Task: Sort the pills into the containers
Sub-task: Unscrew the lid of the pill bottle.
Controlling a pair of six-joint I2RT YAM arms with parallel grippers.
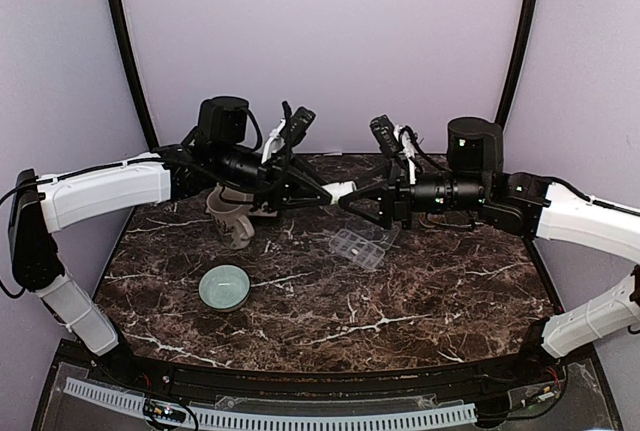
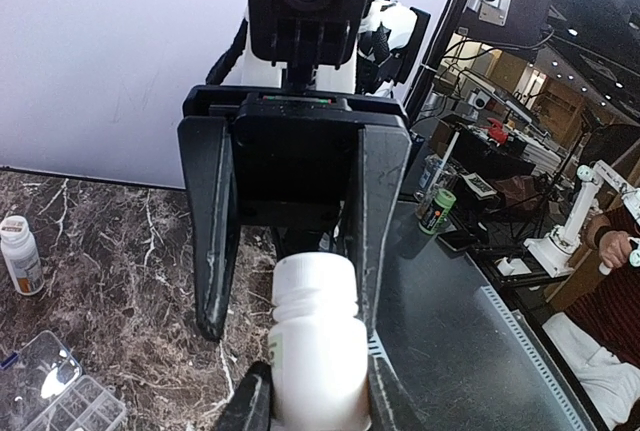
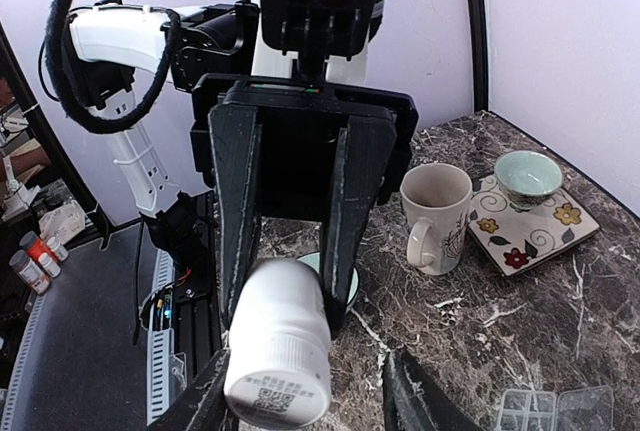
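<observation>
Robot lab: test booth, cluttered workbench.

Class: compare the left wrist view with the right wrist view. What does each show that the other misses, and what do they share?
Only the left wrist view shows a small capped bottle standing on the table. Only the right wrist view shows a mug and a green bowl on a flowered tile. Both show the white bottle gripped in the left claw, and the clear pill box lying on the marble.
</observation>
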